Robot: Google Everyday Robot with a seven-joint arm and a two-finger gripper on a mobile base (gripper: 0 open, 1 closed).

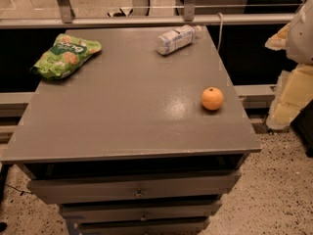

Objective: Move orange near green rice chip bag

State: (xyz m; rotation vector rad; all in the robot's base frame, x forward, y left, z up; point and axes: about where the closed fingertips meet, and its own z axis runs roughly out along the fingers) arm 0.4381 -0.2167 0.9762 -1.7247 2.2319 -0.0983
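Observation:
The orange [212, 98] is small and round and sits on the grey table top [127, 106] near its right edge. The green rice chip bag [65, 55] lies flat at the table's far left corner, well away from the orange. My gripper [289, 98] shows as cream-coloured parts with a white arm section at the right edge of the view. It is off the table, to the right of the orange and not touching it. It holds nothing that I can see.
A white plastic bottle [176, 38] lies on its side at the table's back edge, right of centre. A metal rail [146, 19] runs behind the table. Drawers [137, 190] are below the top. Speckled floor [274, 190] lies to the right.

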